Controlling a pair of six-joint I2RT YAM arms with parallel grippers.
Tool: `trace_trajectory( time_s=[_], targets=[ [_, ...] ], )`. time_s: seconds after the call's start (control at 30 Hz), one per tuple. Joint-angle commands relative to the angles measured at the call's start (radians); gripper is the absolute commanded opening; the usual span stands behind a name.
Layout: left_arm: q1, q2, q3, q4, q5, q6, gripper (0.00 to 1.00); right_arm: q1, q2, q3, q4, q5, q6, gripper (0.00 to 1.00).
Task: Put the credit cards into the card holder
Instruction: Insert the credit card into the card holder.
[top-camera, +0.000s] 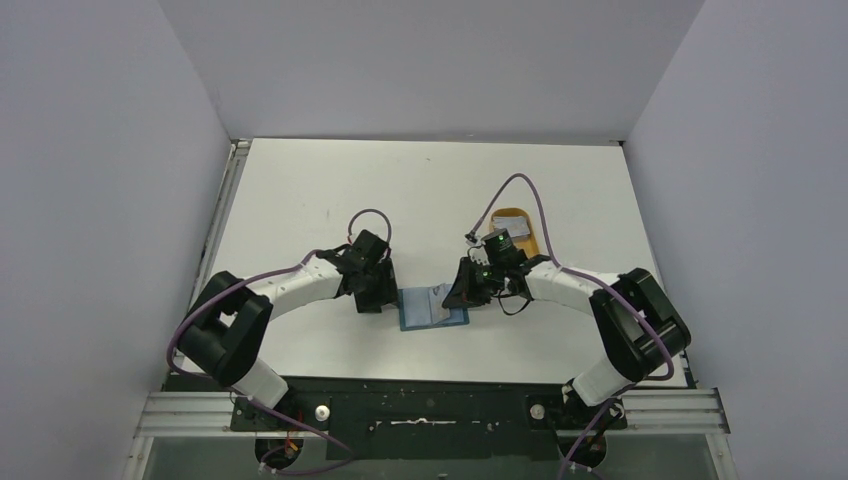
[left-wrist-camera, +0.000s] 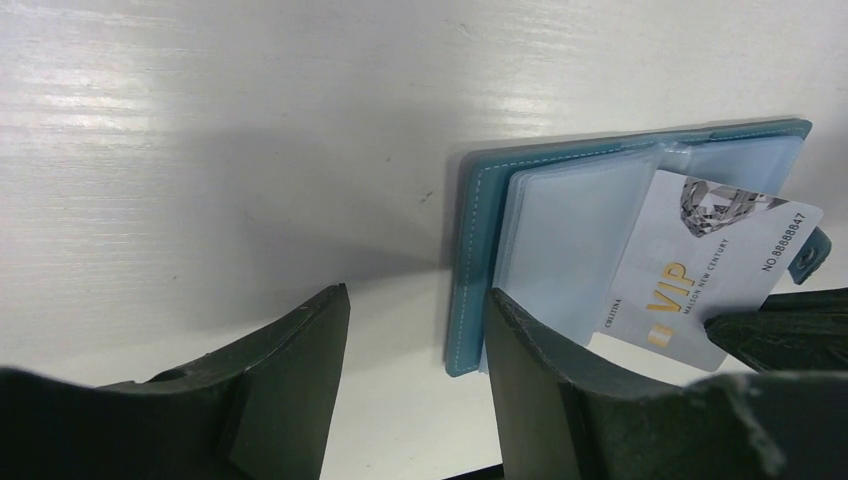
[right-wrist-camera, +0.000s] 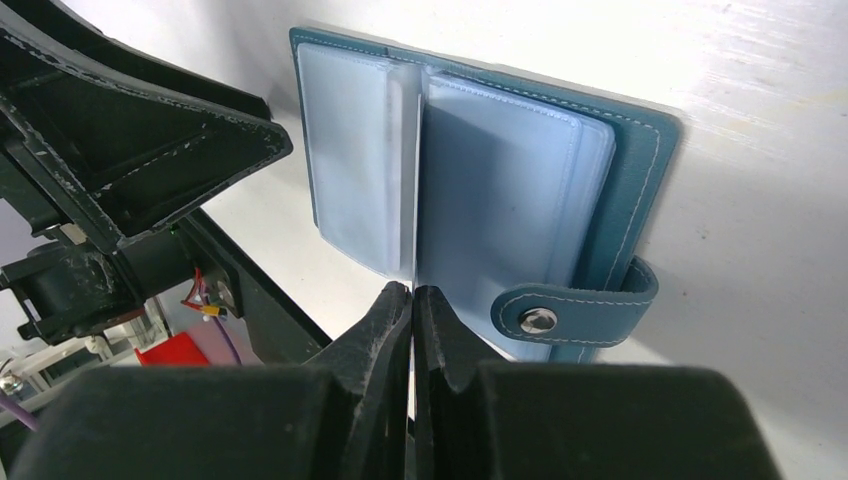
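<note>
you're mid-insertion: right pincer (right-wrist-camera: 412, 300) clamps one credit card (left-wrist-camera: 700, 270), only partway into the open card holder (top-camera: 432, 310) on the tabletop (top-camera: 330, 190); left pincer (left-wrist-camera: 418, 300) stands wide, empty.

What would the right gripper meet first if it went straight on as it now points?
The right gripper, shut on the credit card, points into the open card holder. The card would run deeper among the clear sleeves near the fold first; the fingertips probably meet those sleeves next, though depth is unclear.
</note>
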Motion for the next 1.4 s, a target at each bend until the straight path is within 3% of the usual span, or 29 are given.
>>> trace_trajectory(
  time_s=[0.0, 0.33, 1.37],
  targets=[
    [0.003, 0.021, -0.011, 0.030, 0.007, 0.006, 0.49, 0.015, 0.003, -0.002, 0.086, -0.023, 0.017, 0.00],
    [0.004, 0.029, -0.014, 0.033, 0.011, 0.008, 0.48, 0.017, -0.044, -0.002, 0.085, 0.018, 0.025, 0.00],
    [0.004, 0.053, -0.022, 0.050, 0.032, 0.013, 0.46, 0.046, 0.023, 0.004, 0.085, 0.033, 0.029, 0.00]
  ],
)
